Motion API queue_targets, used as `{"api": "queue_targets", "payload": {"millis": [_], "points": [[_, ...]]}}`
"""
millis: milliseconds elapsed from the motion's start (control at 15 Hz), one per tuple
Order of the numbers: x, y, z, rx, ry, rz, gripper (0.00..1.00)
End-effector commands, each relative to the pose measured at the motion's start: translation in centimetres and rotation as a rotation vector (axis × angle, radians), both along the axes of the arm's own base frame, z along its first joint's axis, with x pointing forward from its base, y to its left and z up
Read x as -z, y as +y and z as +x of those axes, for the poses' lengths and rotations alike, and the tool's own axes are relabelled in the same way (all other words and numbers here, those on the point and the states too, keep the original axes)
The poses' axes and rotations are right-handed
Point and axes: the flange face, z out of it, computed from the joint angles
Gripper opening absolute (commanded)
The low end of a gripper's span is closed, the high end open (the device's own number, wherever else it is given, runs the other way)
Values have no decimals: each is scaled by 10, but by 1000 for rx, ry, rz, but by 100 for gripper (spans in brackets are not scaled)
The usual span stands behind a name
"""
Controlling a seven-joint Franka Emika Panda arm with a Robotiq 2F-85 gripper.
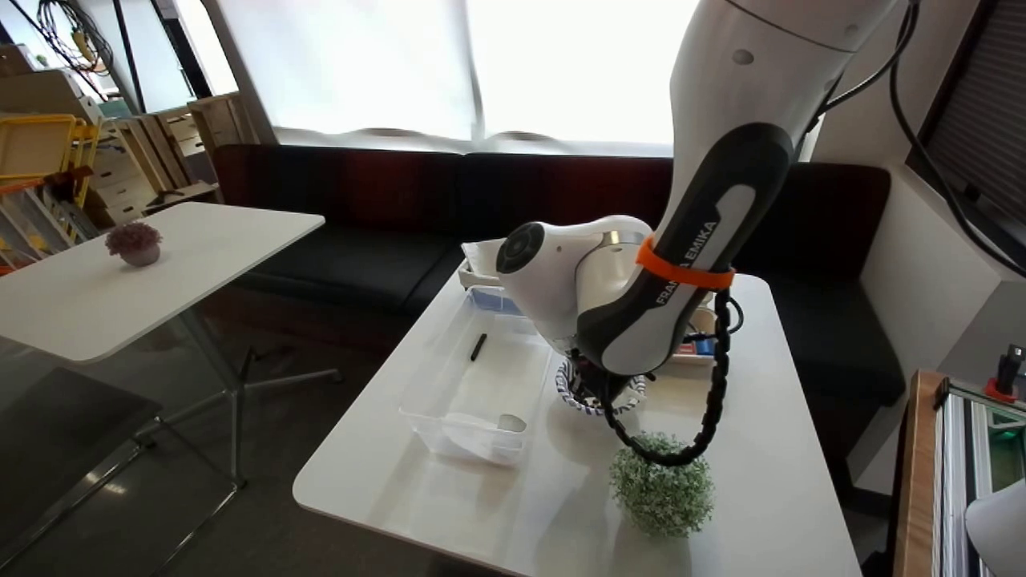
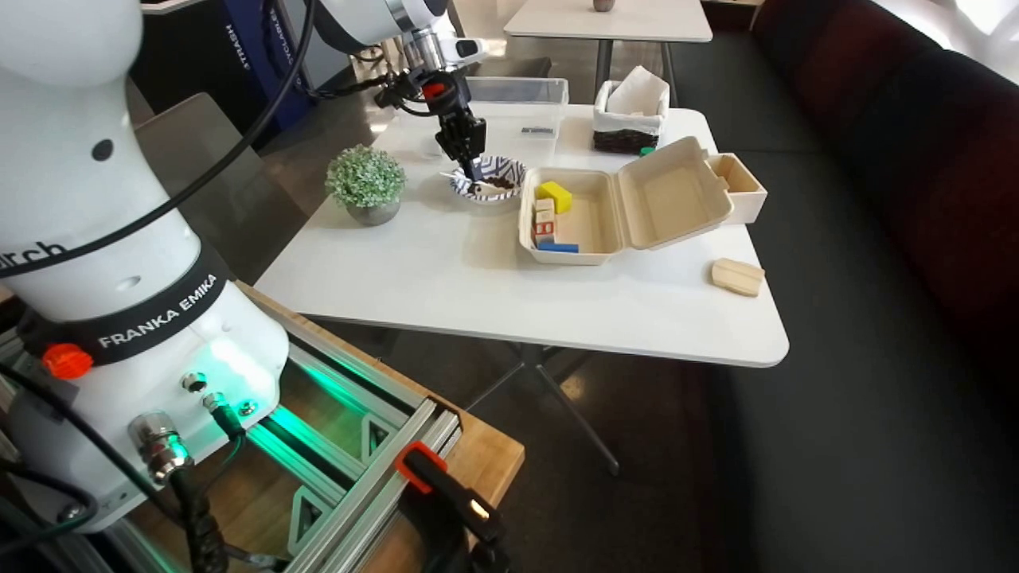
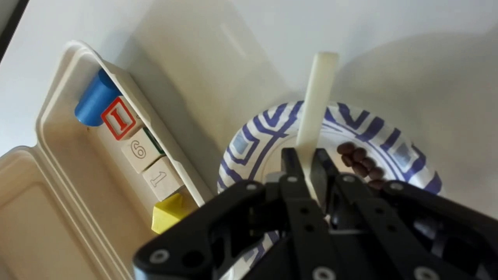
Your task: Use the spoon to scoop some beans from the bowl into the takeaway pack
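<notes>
Several brown beans (image 3: 359,154) lie in the patterned bowl (image 3: 268,151) in the wrist view, where the end effector (image 3: 305,153) grips the pale spoon (image 3: 314,112) over that bowl. In an exterior view, the takeaway pack (image 2: 595,223) stands lid-open just beside the bowl on the desk (image 2: 493,278), toy blocks (image 2: 544,227) inside. In an exterior view, the arm (image 1: 705,184) partly hides the bowl near a leafy plant (image 1: 664,487).

"FRANKA EMIKA" on robot arm (image 2: 151,310)
</notes>
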Motion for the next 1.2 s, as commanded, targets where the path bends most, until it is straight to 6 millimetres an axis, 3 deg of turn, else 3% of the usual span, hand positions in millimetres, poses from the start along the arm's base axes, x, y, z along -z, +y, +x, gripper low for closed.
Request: {"api": "queue_targets", "payload": {"millis": [0,1133], "points": [[11,5,6,-26,16,-12,3],[12,27,14,-104,-18,21,3]]}}
